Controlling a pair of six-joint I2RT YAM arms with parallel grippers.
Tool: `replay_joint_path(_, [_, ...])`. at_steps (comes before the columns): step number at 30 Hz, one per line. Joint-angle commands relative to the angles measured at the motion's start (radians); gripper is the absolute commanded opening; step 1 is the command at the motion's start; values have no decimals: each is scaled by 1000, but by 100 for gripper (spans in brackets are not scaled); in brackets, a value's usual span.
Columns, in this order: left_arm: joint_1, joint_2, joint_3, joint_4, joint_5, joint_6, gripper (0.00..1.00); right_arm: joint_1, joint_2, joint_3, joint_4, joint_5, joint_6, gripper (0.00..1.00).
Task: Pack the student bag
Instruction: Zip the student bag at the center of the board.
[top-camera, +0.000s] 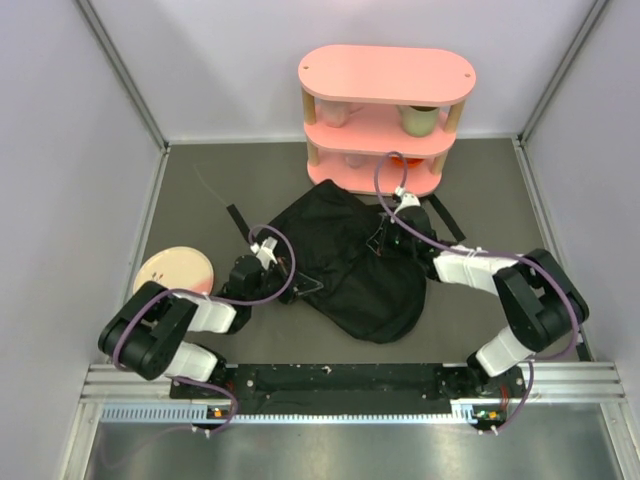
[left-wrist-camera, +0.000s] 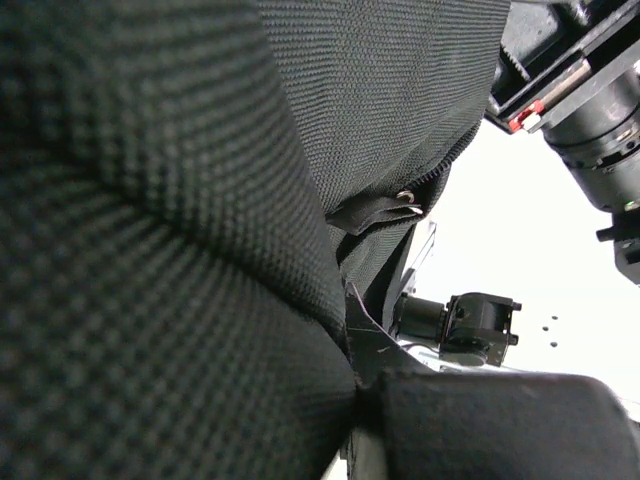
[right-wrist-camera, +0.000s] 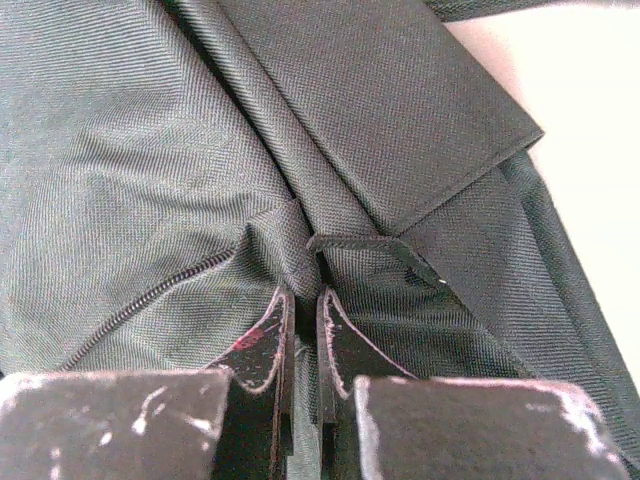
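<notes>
The student bag (top-camera: 340, 265), a floppy black backpack, lies in the middle of the grey table. My left gripper (top-camera: 268, 262) is at its left edge. In the left wrist view, coarse black bag fabric (left-wrist-camera: 380, 100) fills the left and upper middle of the frame and bunches at the shut left gripper (left-wrist-camera: 355, 375); a zipper pull tab (left-wrist-camera: 375, 210) hangs ahead. My right gripper (top-camera: 392, 232) is at the bag's upper right corner. In the right wrist view, the right gripper (right-wrist-camera: 303, 300) is shut on a fold of bag fabric (right-wrist-camera: 150, 180), between a zipper line (right-wrist-camera: 150, 295) and a flat strap (right-wrist-camera: 400, 110).
A pink three-tier shelf (top-camera: 385, 120) stands just behind the bag, holding a cup (top-camera: 422, 120) and another cup (top-camera: 335, 112). A pink plate (top-camera: 172, 270) lies left of the left arm. Loose bag straps (top-camera: 237, 220) trail onto the table. Walls enclose three sides.
</notes>
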Motion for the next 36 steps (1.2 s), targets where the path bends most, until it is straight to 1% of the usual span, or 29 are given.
replay_joint_path(1, [61,-62,37,19,52,37,0,195,-17,-235,-126,-104,141,0])
replay_joint_path(2, [96,-93,47,-43,61,101,0,221,-28,-270,-111,-104,170,0])
replay_joint_path(3, [113,-165,63,-121,64,146,0,247,-45,-331,-100,-93,223,0])
replay_joint_path(4, [127,-205,114,-233,52,197,0,282,-98,-353,-109,-78,248,0])
replay_joint_path(5, [144,-242,146,-445,31,308,0,333,-131,-373,-124,-64,273,0])
replay_joint_path(6, [150,-300,187,-568,-5,358,0,364,-177,-394,-147,-32,302,0])
replay_joint_path(7, [155,-321,259,-659,-60,404,0,385,-220,-399,-204,-8,314,0])
replay_joint_path(8, [162,-341,286,-766,-83,459,0,407,-316,-399,-248,12,319,0])
replay_joint_path(9, [164,-371,304,-793,-94,475,1,407,-359,-384,-285,61,322,3])
replay_joint_path(10, [167,-381,327,-809,-100,484,1,405,-401,-369,-314,104,316,5])
replay_joint_path(11, [173,-388,332,-812,-112,484,1,407,-483,-343,-400,147,296,7])
replay_joint_path(12, [173,-395,333,-841,-115,479,3,404,-513,-282,-434,234,253,10])
replay_joint_path(13, [176,-397,335,-853,-121,473,9,401,-542,-248,-463,276,229,19])
replay_joint_path(14, [178,-400,332,-861,-129,461,12,396,-559,-213,-503,311,203,22])
replay_joint_path(15, [179,-409,329,-866,-126,456,3,381,-576,-141,-516,350,157,25])
replay_joint_path(16, [179,-418,317,-866,-123,452,2,370,-576,-105,-520,351,134,33])
replay_joint_path(17, [179,-443,311,-864,-122,446,0,367,-574,-74,-517,355,115,34])
replay_joint_path(19, [181,-470,292,-869,-128,447,0,362,-556,1,-481,323,71,37])
replay_joint_path(21, [181,-506,286,-878,-134,455,0,361,-487,74,-432,204,38,37])
replay_joint_path(24, [181,-532,277,-872,-117,459,0,361,-388,168,-385,62,37,36])
replay_joint_path(25, [181,-533,277,-864,-112,459,0,362,-320,186,-372,40,44,36])
replay_joint_path(27, [181,-533,277,-856,-99,461,0,362,-256,219,-301,4,43,36])
replay_joint_path(28, [181,-532,275,-852,-91,462,0,361,-193,231,-287,-3,44,36])
replay_joint_path(30, [181,-529,274,-840,-88,461,0,361,-118,291,-299,-33,55,33])
replay_joint_path(31, [182,-529,274,-838,-83,461,0,361,-85,314,-340,-26,54,32])
replay_joint_path(32, [182,-530,274,-832,-77,464,0,361,-18,320,-335,-15,57,32])
replay_joint_path(33, [182,-532,272,-826,-75,464,0,356,11,326,-327,-30,54,30])
replay_joint_path(34, [182,-533,271,-824,-75,463,0,352,44,338,-365,-49,46,26])
replay_joint_path(36, [184,-535,272,-824,-66,458,0,353,45,337,-367,-40,35,24])
